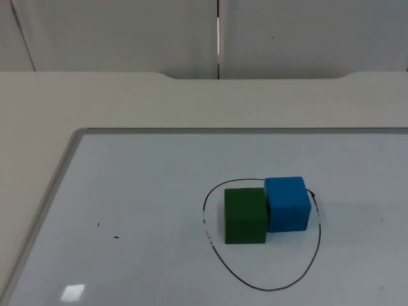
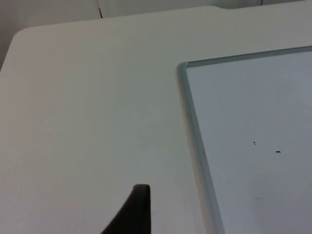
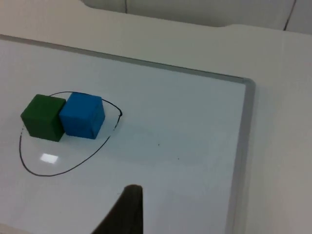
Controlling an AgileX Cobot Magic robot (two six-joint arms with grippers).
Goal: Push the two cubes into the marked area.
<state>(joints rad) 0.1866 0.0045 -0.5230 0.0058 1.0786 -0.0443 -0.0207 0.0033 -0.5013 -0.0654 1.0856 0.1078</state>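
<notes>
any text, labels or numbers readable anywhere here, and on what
None: no words, labels or numbers.
green cube: plain faces.
blue cube: plain faces.
whiteboard: only the hand-drawn black outline around the cubes and a few small dark specks.

Top view: fixed camera, high, looking down and forward across the surface (image 1: 127,102) toward the partition wall (image 1: 306,32) at 12 o'clock. Whiteboard (image 1: 146,210) takes the near half, drawn loop (image 1: 317,252) toward 5 o'clock.

Left wrist view: close over the bare surface, angled down onto the whiteboard's corner (image 2: 182,67).

Right wrist view: farther back, angled down over the board's other corner (image 3: 248,83). Shares with the top view the loop, green cube (image 3: 43,117) and blue cube (image 3: 83,115).
</notes>
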